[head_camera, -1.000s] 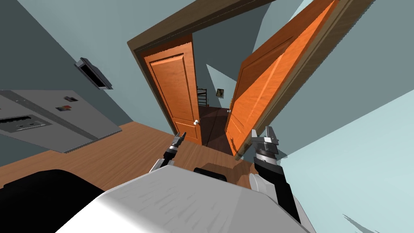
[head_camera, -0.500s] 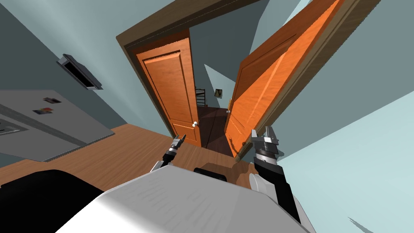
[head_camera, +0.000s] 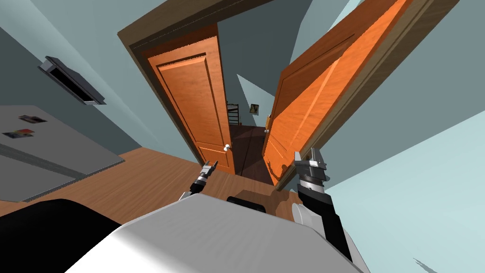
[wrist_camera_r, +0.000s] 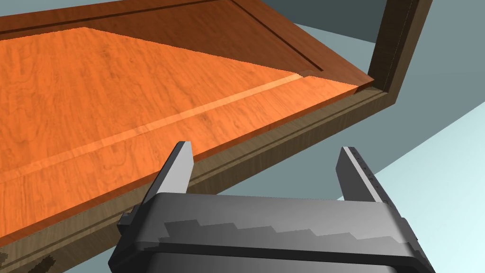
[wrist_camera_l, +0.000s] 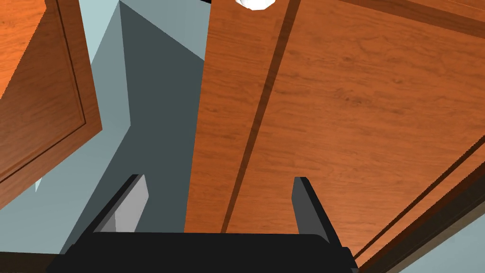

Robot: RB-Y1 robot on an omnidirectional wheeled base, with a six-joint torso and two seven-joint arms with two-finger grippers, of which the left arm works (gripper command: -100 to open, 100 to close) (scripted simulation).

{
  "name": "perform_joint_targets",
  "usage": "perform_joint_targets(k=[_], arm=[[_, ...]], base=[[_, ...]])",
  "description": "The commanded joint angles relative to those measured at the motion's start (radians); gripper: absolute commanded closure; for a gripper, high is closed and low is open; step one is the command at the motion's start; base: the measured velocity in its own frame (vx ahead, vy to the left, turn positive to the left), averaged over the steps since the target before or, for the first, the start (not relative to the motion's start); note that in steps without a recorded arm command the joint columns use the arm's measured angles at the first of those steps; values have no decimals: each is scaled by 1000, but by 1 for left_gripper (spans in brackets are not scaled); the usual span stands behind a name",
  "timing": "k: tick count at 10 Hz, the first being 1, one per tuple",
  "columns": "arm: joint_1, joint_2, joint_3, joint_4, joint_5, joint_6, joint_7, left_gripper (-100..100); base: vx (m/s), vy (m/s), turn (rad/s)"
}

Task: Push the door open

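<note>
Double door of orange wood in a dark brown frame (head_camera: 142, 52). The left door leaf (head_camera: 199, 104) and the right door leaf (head_camera: 312, 95) stand apart. The gap between their free edges shows a further room with a darker floor and a small picture on its far wall.

Left gripper (head_camera: 212, 163): low, just in front of the left door leaf's bottom corner and below its white knob (head_camera: 228, 148). Left wrist view: the gripper (wrist_camera_l: 218, 199) is spread wide and grips nothing. The leaf's panelled face (wrist_camera_l: 355, 118) lies straight ahead of it, and the leaf's free edge runs up between the two fingers (wrist_camera_l: 134, 203). The knob (wrist_camera_l: 255, 4) sits further along that edge, well past the fingertips. I cannot tell whether the fingertips touch the wood. The right door leaf (wrist_camera_l: 42, 85) shows on the far side of the gap.

Right gripper (head_camera: 307, 154): raised beside the lower end of the right door leaf, close to the frame. Right wrist view: the gripper (wrist_camera_r: 265, 166) is also spread wide, with nothing between its fingers. One finger (wrist_camera_r: 177, 166) lies over the edge of the leaf (wrist_camera_r: 118, 95). The other lies over the pale wall. The frame (wrist_camera_r: 402, 42) meets the leaf at the far corner.

Surroundings, head view: wood floor (head_camera: 142, 175) ahead of me. A grey appliance front (head_camera: 47, 151) with small magnets is off to my left, with a dark wall vent (head_camera: 71, 80) above it.
</note>
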Motion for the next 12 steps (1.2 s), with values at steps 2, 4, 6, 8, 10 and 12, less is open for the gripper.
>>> perform_joint_targets(k=[2, 4, 6, 8, 10, 12], arm=[[-12, -6, 26, 66, -32, -27, -57, -100], [-16, -8, 33, 85, -41, -35, -73, -100], [-24, -15, 52, 134, -63, -56, -114, -100], [-29, -20, 64, 167, -78, -70, -141, -100], [-36, -27, 79, 207, -96, -87, -173, -100], [-40, -32, 89, 233, -108, -99, -195, -100]], base=[[108, 44, -79], [73, 49, -34], [99, 42, -82], [91, 50, -43], [91, 46, -63], [79, 43, -45]])
